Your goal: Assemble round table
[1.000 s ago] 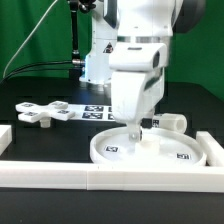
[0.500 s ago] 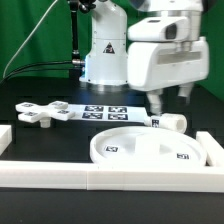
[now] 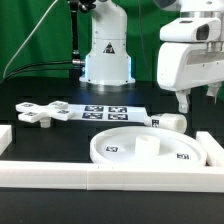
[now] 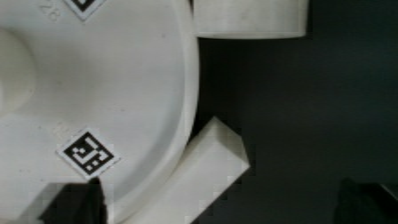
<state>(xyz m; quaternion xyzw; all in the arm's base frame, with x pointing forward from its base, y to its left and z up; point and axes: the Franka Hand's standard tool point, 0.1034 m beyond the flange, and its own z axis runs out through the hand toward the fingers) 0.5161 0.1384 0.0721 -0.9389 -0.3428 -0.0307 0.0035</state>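
The large rimmed round disc (image 3: 125,152) lies flat near the front rail, with a short raised hub (image 3: 147,145) at its middle. The short thick cylinder leg (image 3: 172,121) lies on its side behind the disc, towards the exterior view's right. The flat cross-shaped piece (image 3: 44,113) lies at the exterior view's left. My gripper (image 3: 198,104) hangs open and empty above the table, just to the right of the leg. In the wrist view my gripper (image 4: 222,205) has its dark fingertips (image 4: 71,202) wide apart. That view also shows the disc (image 4: 89,90) and the end of the leg (image 4: 249,15).
The marker board (image 3: 108,111) lies behind the disc. Long white border rails run along the front (image 3: 110,178) and at the exterior view's right (image 3: 212,148). One rail end shows in the wrist view (image 4: 222,152). The arm's white base (image 3: 106,55) stands at the back.
My gripper has risen off the middle of the disc and moved to the exterior view's right, empty. The disc's hub is now uncovered. The parts have not moved.
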